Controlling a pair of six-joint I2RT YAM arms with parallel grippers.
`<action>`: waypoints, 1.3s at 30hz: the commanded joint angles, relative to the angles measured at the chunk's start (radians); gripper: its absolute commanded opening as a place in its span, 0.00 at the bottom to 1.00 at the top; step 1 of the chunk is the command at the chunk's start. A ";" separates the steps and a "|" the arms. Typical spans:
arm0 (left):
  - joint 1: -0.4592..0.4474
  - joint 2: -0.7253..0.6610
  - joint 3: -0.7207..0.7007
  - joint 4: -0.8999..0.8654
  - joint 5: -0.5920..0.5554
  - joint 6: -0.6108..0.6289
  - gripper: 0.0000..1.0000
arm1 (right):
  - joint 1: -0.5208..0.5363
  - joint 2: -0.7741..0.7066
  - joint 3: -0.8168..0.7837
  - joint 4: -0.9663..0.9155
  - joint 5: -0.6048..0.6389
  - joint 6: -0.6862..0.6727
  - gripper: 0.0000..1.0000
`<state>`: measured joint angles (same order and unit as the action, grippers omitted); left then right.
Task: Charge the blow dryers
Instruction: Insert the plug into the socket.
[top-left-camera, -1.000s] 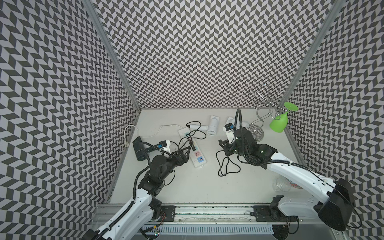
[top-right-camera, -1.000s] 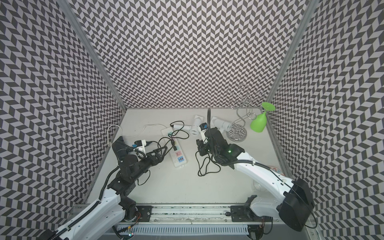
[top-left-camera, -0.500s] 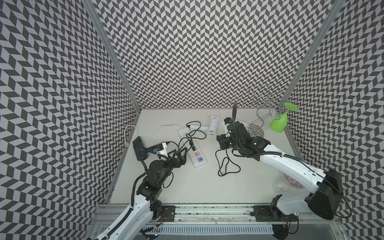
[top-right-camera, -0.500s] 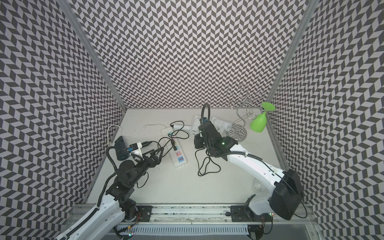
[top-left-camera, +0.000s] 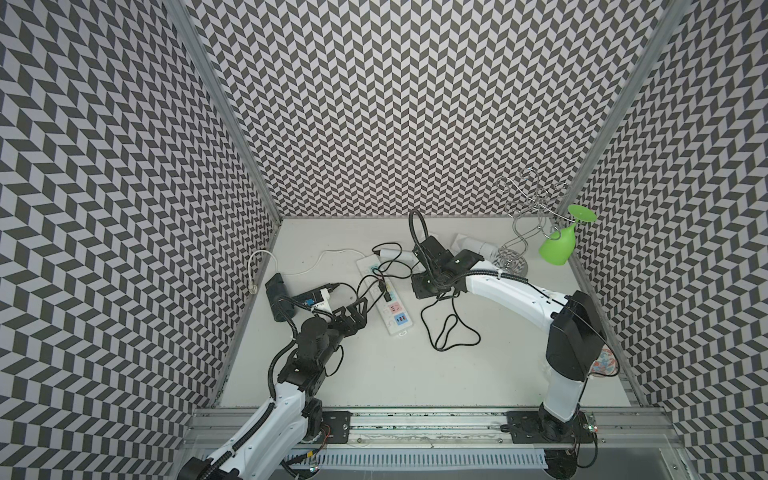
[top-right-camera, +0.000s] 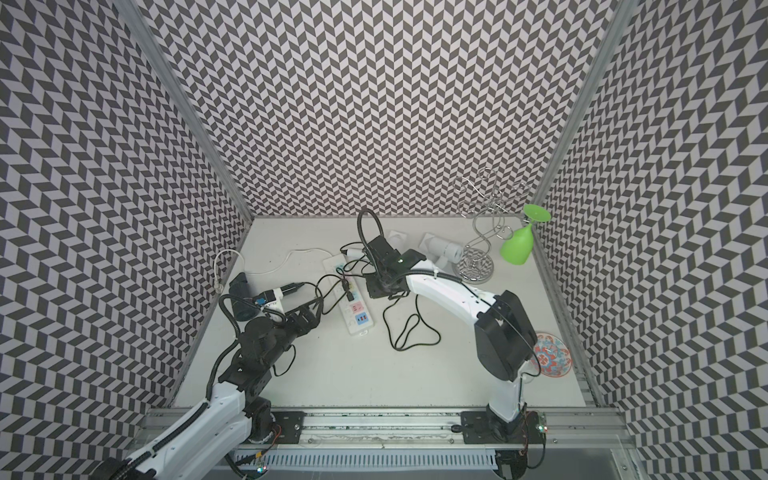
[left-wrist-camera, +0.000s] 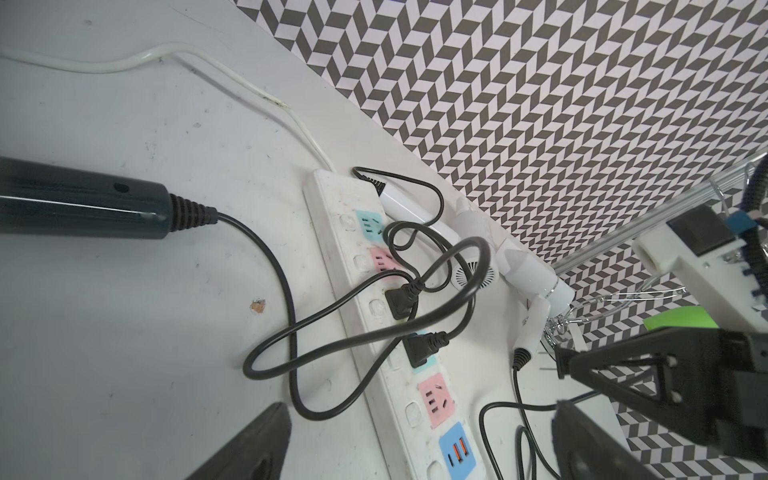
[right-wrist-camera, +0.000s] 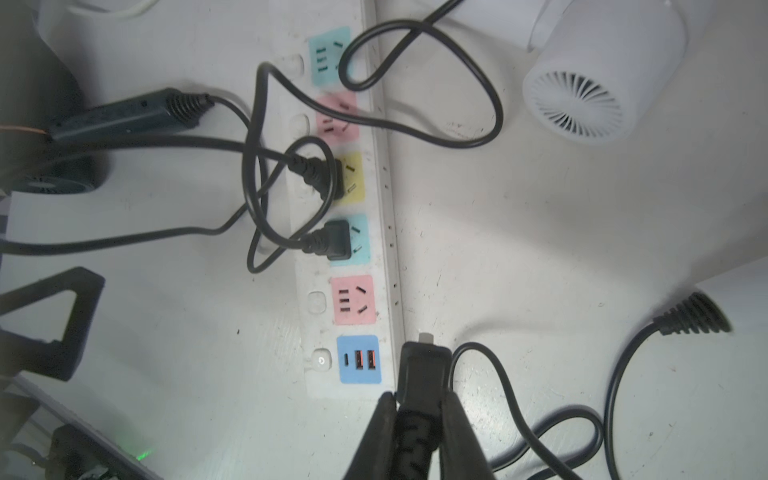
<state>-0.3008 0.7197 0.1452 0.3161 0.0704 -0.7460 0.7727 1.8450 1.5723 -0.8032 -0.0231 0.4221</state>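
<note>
Right gripper (right-wrist-camera: 420, 401) is clamped on a black plug (right-wrist-camera: 424, 365), just right of the strip (right-wrist-camera: 320, 270) — two other plugs (right-wrist-camera: 330, 174) already sit in its sockets. Left gripper (top-left-camera: 358, 313) hangs wide open and empty, left of the strip. The black dryer (top-left-camera: 275, 291) lies far left — white dryers (top-right-camera: 442, 248) at the far side.
</note>
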 joint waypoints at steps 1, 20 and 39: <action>0.030 0.009 -0.014 0.053 0.038 -0.017 0.99 | 0.011 0.018 0.030 -0.025 -0.050 -0.022 0.00; 0.097 0.015 -0.032 0.070 0.089 -0.034 0.99 | 0.106 0.231 0.222 -0.129 -0.061 -0.020 0.00; 0.099 0.004 -0.032 0.070 0.110 -0.039 0.99 | 0.140 0.356 0.341 -0.181 -0.006 -0.014 0.00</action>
<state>-0.2070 0.7353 0.1253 0.3569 0.1711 -0.7795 0.9070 2.1765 1.8874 -0.9707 -0.0566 0.4042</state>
